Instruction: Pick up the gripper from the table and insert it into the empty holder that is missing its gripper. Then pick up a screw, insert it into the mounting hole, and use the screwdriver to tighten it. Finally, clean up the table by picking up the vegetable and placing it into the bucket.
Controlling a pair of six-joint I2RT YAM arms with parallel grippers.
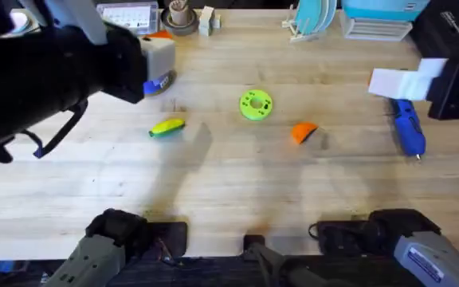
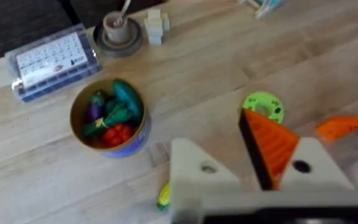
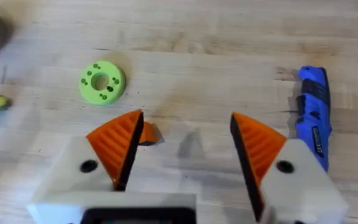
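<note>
Orange ribbed pads on the right fingers (image 3: 184,163) stand wide apart, holding nothing; the loose orange gripper piece (image 3: 146,134) lies on the wooden worktop (image 3: 229,37) just beyond one pad, the blue screwdriver (image 3: 313,118) beside the other. The left fingers (image 2: 253,163) have one bare white holder (image 2: 197,171); their spread I cannot tell.

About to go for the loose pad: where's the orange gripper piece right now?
In the overhead view the orange gripper piece lies on the table right of centre, between the green disc and the blue screwdriver.
</note>
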